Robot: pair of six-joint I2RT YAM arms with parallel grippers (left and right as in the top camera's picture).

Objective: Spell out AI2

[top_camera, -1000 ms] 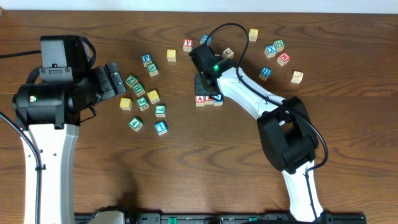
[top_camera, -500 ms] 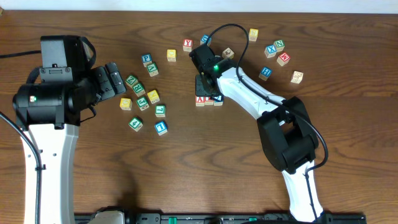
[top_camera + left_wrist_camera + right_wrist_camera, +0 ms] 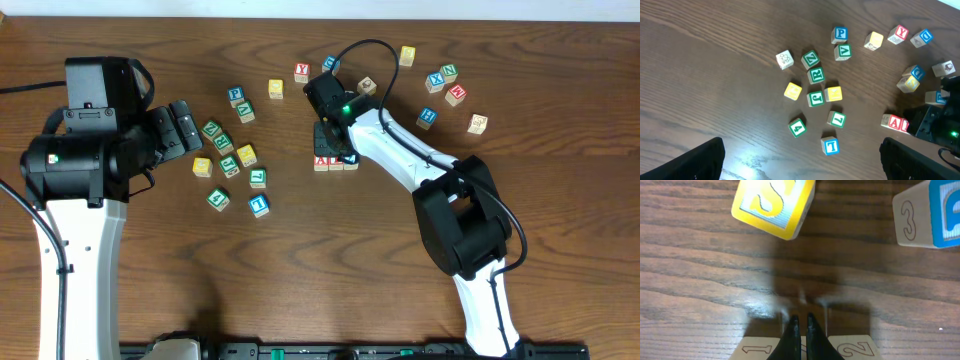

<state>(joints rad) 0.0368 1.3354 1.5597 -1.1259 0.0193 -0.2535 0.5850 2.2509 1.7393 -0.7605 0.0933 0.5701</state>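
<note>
Three cubes stand in a short row at mid-table. The red "A" cube [image 3: 321, 161] is on the left and the blue "2" cube [image 3: 351, 158] on the right. Of the "I" cube [image 3: 336, 164] between them only an edge shows under my right gripper [image 3: 335, 148]. The right wrist view has that gripper [image 3: 801, 324] shut, its tips pressed together over the middle cube, with side faces marked "1" [image 3: 757, 350] and "2" [image 3: 855, 349] to either side. My left gripper [image 3: 186, 126] hangs open well to the left, holding nothing. Its view catches the "A" cube [image 3: 896, 123].
A cluster of green, yellow and blue cubes [image 3: 232, 160] lies between my left gripper and the row. More cubes sit at the back [image 3: 302, 72] and back right [image 3: 446, 84]. A yellow cube [image 3: 772, 202] and a blue cube [image 3: 930, 215] lie just beyond the right fingertips.
The right gripper's tips have shifted very slightly over the row of cubes. The left arm has not moved.
</note>
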